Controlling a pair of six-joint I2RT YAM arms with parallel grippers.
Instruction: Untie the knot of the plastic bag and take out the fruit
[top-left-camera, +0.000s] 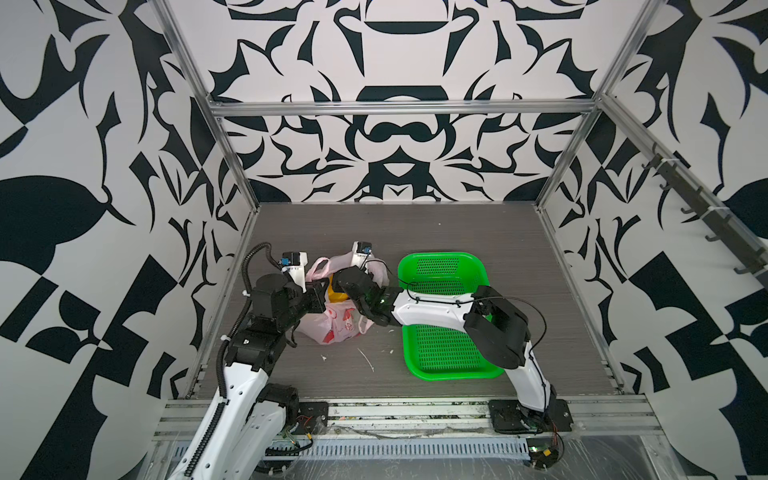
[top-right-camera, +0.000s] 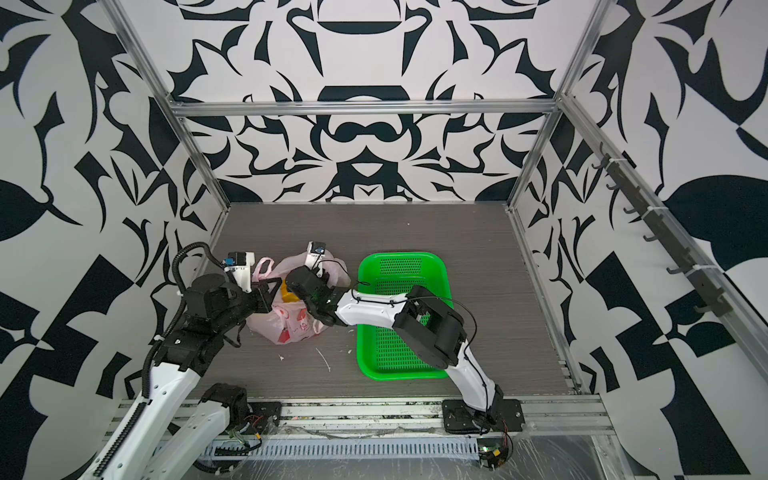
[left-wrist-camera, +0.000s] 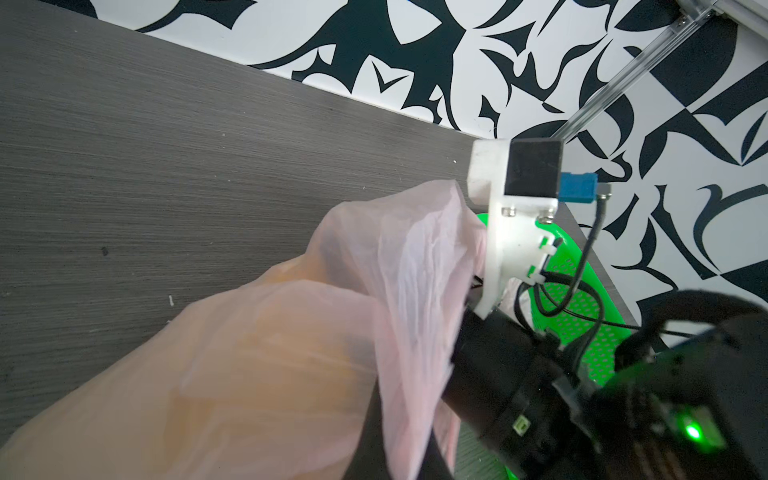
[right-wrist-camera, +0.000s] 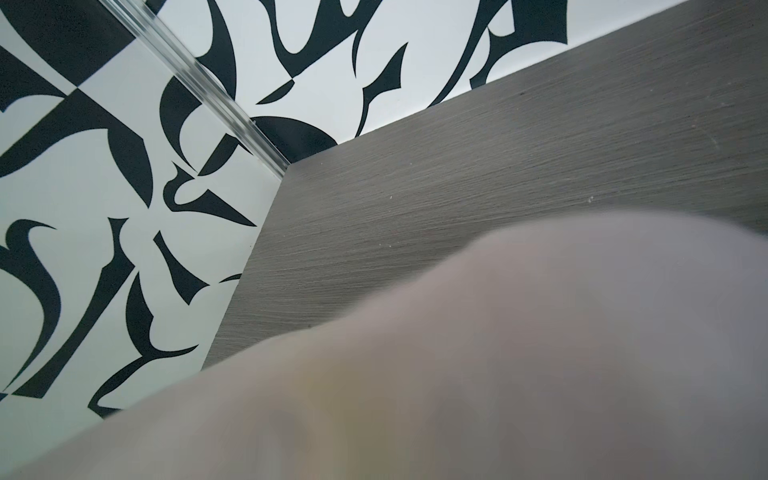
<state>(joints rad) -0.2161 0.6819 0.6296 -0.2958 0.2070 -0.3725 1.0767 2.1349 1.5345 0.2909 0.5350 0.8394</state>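
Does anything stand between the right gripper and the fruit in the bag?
Yellow fruit shows bare in the plastic bag's open mouth beside the right gripper. Its blurred film covers much of the right wrist view, so plastic may lie between.

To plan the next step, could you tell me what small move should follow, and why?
Probably close the right gripper on the bag's plastic near the left gripper, to open the bag further: it looks open, with the fruit exposed, and the shut left gripper seems to hold its rim.

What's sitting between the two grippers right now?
The bag, its mouth spread, with yellow fruit showing inside. Both top views show it.
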